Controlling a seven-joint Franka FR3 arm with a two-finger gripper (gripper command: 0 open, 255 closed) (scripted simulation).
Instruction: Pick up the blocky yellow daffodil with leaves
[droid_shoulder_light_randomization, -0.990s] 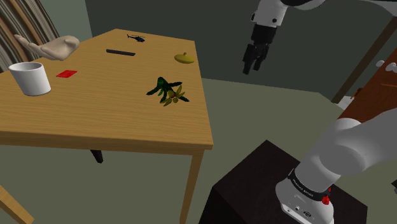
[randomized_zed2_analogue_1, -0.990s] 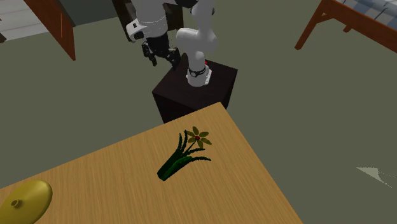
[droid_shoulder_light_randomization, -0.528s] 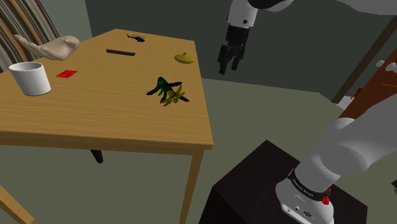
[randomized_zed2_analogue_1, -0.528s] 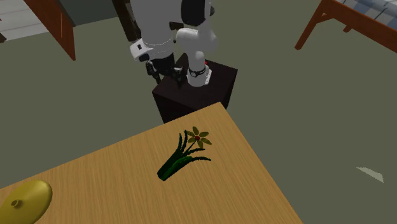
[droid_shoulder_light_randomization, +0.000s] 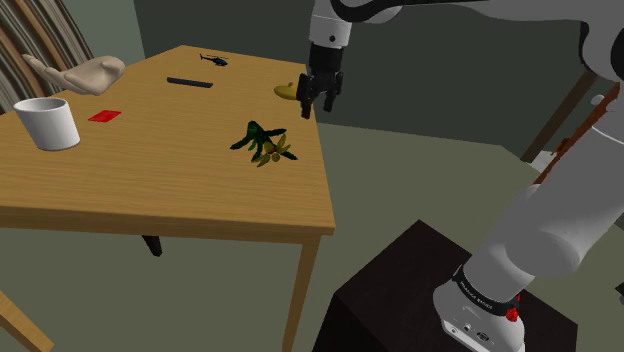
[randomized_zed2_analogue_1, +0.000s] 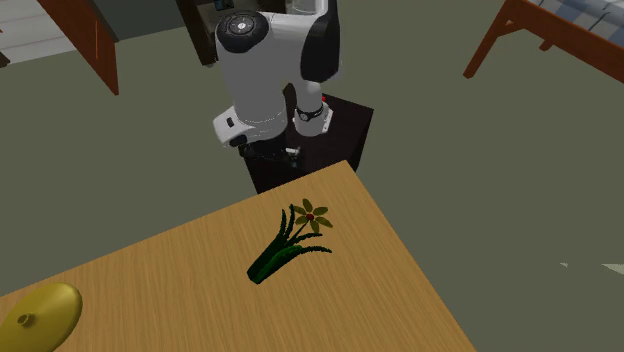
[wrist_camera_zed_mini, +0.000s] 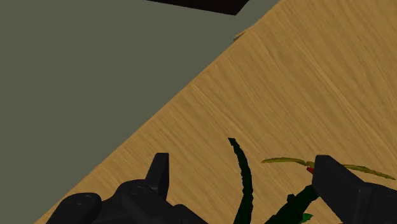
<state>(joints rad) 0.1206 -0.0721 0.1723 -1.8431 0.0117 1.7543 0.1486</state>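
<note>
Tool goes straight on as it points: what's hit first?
Likely the daffodil: in the wrist view its leaf lies inside the open tool. Depth unclear; could be bare table beside it.

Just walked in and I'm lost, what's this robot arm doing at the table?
A white robot arm is going after the yellow daffodil with dark green leaves, which lies flat on the wooden table near its edge. The black gripper hangs open above the table close to the flower, not touching it, so nothing is held yet. A white cup and a red card sit further along the table.
</note>
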